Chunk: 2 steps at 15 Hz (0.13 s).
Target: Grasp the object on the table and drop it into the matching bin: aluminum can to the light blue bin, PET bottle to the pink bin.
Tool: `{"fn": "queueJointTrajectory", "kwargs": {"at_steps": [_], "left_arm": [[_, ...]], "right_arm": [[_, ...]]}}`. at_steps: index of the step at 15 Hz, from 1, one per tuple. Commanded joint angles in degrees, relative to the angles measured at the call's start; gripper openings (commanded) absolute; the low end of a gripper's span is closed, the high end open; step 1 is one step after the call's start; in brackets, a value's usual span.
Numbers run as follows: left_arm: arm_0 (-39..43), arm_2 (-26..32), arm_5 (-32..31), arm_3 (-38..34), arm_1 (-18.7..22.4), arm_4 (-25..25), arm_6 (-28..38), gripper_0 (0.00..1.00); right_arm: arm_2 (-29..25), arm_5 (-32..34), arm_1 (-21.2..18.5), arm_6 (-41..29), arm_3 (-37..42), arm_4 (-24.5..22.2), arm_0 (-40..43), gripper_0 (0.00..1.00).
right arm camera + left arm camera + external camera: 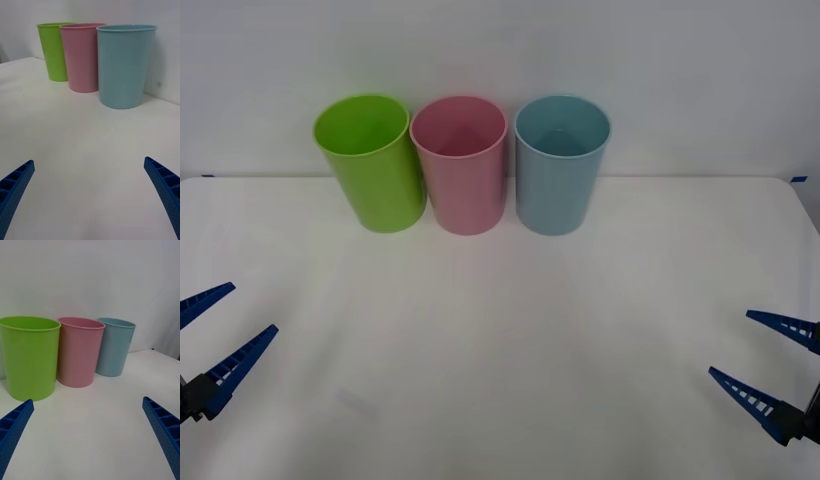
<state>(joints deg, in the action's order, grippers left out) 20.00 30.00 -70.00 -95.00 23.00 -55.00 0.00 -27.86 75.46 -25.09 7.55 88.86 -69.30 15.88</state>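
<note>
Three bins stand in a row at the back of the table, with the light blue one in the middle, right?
Not quite. The pink bin is in the middle; the light blue bin stands at the robot's right end, the green bin at the left. The front view shows it.

three bins (468, 165) (green, pink, blue), two grippers (215, 335)

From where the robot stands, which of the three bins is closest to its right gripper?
The light blue bin: it ends the row on the right gripper's side, with the pink bin in the middle and the green bin farthest.
</note>
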Motion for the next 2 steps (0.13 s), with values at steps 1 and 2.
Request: {"fn": "queueJointTrajectory", "kwargs": {"at_steps": [1, 2], "left_arm": [[0.0, 0.0, 0.0, 0.0, 0.0, 0.0, 0.0, 1.0], [0.0, 0.0, 0.0, 0.0, 0.0, 0.0, 0.0, 1.0]], "right_arm": [[0.1, 0.0, -0.1, 0.0, 0.0, 0.0, 0.2, 1.0], [0.1, 0.0, -0.1, 0.0, 0.0, 0.0, 0.2, 1.0]]}}
